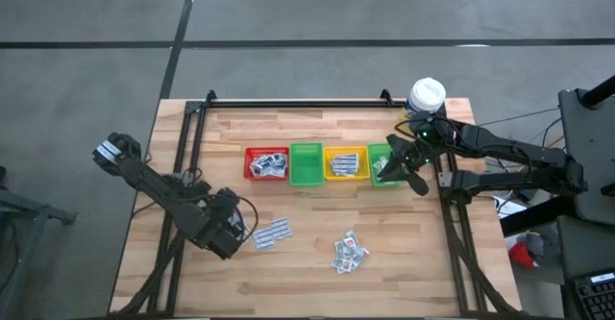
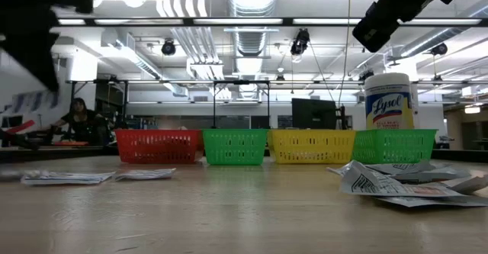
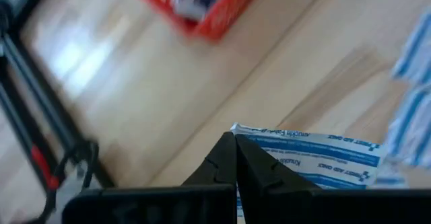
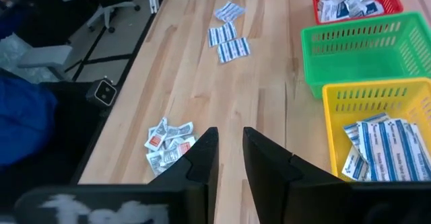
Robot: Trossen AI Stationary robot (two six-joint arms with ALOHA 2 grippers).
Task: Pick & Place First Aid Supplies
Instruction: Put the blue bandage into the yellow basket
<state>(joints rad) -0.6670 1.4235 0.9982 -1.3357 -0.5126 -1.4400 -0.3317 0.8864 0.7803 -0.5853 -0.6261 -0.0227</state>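
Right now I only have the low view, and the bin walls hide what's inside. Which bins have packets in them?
Observer: From above, the red bin and the yellow bin hold packets. The green bin between them looks bare.
Operator: Left gripper holding anything?
Observer: Yes. The left gripper is shut on a blue-striped packet, beside the loose strips near the table's front left.
Operator: And the right?
Observer: The right gripper is open with nothing between its fingers, above the right-end green bin.
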